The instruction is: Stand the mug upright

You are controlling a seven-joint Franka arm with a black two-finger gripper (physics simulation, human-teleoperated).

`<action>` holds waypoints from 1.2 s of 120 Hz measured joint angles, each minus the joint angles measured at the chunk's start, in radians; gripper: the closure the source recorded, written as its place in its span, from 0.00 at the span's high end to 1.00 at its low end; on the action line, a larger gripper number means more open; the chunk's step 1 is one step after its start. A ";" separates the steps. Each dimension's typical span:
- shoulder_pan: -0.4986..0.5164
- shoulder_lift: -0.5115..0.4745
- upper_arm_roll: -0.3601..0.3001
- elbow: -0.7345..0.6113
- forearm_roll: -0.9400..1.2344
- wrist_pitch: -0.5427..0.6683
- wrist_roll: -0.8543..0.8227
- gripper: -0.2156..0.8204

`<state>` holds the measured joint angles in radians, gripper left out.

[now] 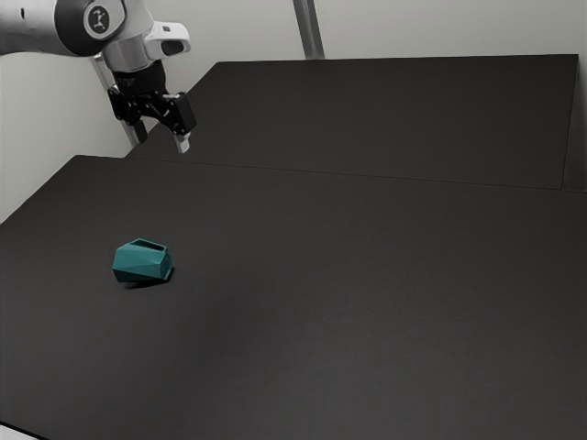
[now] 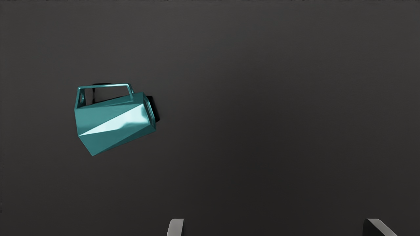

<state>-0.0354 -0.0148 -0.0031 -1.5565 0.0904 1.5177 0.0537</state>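
Note:
My gripper [image 1: 162,142] hangs high above the table in the exterior view, well up from the mug and apart from it. In the wrist view the gripper [image 2: 274,226] is open, its two fingertips wide apart with nothing between them. A teal faceted mug [image 1: 142,263] lies on its side on the dark table, at the exterior view's left. The wrist view gives the mug [image 2: 115,121] with its angular handle along one side; its mouth can barely be made out.
The dark tabletop [image 1: 348,302] spreads widely around the mug. Beyond a seam stands another dark surface [image 1: 385,119], with pale walls and a grey post [image 1: 309,29] behind it.

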 joint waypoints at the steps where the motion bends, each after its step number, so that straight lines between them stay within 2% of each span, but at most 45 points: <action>1: 0.000 0.000 0.000 0.000 0.000 0.000 0.000 0.78; 20: -0.001 -0.002 0.001 0.000 0.002 0.003 0.002 0.78; 52: 0.011 -0.058 0.012 -0.034 0.002 0.002 0.010 0.78; 96: 0.211 -0.072 0.012 -0.081 -0.061 0.007 0.072 0.77; 144: 0.485 -0.057 0.015 -0.163 -0.311 0.025 0.238 0.77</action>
<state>0.4494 -0.0723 0.0116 -1.7199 -0.2205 1.5430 0.2913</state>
